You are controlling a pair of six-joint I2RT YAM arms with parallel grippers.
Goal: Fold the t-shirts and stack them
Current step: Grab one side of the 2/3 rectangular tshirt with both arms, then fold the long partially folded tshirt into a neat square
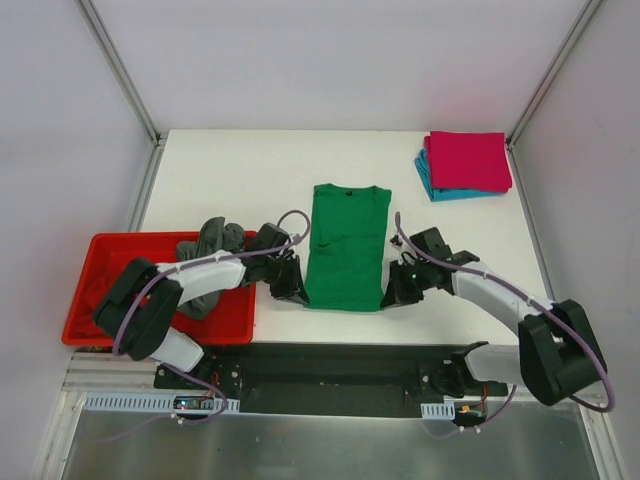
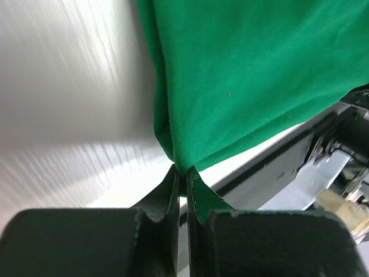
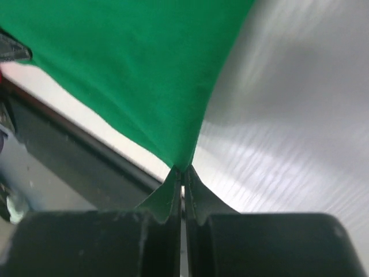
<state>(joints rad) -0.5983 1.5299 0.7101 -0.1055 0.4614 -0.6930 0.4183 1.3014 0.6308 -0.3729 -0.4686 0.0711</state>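
Observation:
A bright green t-shirt [image 1: 346, 245] lies on the white table with its sleeves folded in, a narrow strip with the collar at the far end. My left gripper [image 1: 291, 291] is shut on its near left corner [image 2: 181, 164]. My right gripper [image 1: 394, 297] is shut on its near right corner [image 3: 183, 161]. A folded magenta-pink t-shirt [image 1: 467, 160] lies on a folded teal t-shirt [image 1: 432, 185] at the far right. A crumpled dark grey t-shirt [image 1: 210, 245] sits in the red tray [image 1: 92, 300]. The red t-shirt is in the tray too.
The red plastic tray stands at the table's left edge, under my left arm. A black strip [image 1: 340, 365] runs along the table's near edge by the arm bases. Grey walls with metal posts [image 1: 120, 70] enclose the table.

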